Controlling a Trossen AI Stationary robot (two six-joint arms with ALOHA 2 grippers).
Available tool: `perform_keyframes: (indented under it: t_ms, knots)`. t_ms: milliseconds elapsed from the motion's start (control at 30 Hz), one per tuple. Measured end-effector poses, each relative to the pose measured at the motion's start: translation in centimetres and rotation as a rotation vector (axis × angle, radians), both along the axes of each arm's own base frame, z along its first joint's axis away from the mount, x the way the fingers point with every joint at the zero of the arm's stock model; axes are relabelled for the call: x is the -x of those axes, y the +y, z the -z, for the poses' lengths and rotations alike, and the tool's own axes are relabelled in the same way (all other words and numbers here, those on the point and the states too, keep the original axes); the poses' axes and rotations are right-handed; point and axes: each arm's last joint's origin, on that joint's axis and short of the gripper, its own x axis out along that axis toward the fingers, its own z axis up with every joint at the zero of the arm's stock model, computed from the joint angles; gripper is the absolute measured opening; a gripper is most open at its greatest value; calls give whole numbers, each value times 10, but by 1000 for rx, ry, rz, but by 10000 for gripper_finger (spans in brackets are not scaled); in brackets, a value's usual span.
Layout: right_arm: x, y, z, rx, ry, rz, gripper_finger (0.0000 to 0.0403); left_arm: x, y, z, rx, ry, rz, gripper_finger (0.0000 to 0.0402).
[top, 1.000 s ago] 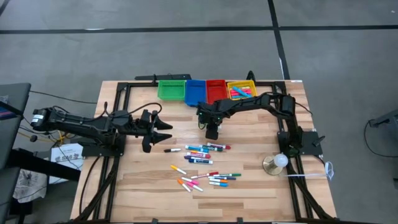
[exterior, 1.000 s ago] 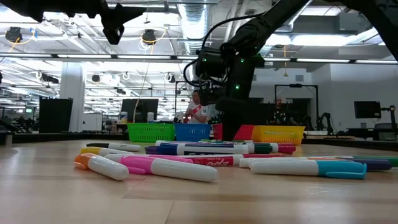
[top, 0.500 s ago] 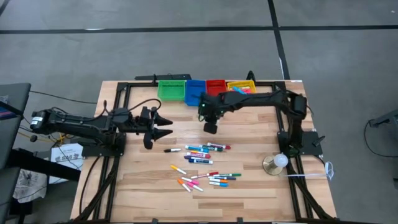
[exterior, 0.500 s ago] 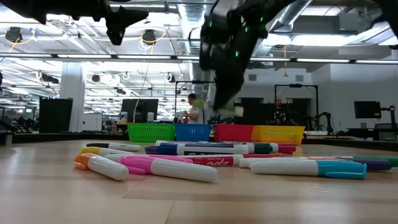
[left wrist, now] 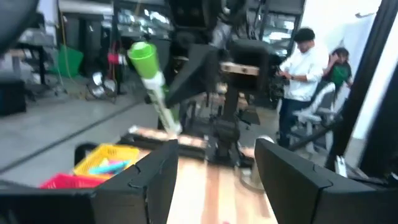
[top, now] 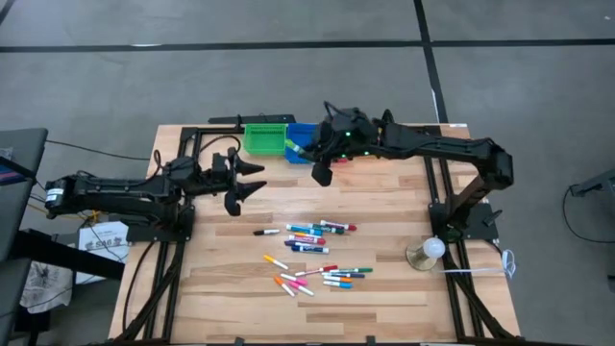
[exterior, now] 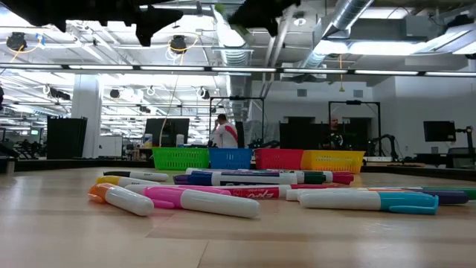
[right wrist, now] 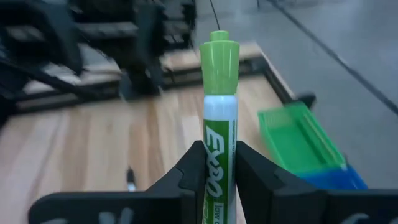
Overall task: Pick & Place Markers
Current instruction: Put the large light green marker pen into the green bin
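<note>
Right gripper (right wrist: 219, 171) clamping green "EXPO" marker (right wrist: 219, 134), apparently raised

Glossy plastic markers (exterior: 223, 177), matt wooden table (top: 384, 202)

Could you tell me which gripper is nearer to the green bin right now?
Right. The right gripper, holding a green marker, is close beside the green bin, by the blue bin. The left gripper sits farther off, over bare table nearer the front.

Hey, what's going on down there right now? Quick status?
Right gripper shut on green-capped marker, raised near the green bin. Left gripper open, moving over the table's left. Other markers lie mid-table. Nothing in the way.
</note>
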Motion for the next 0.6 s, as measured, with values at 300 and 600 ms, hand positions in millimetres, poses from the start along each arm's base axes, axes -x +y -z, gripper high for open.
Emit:
perform_keyframes:
  t_ms: [300,600]
  knots:
    - [-15,17,-3,33,-109,-89,56,-21,15,2,-37,-112,-64,213]
    - [-27,18,8,33,-107,-97,56,-34,26,3,-56,-248,-107,213]
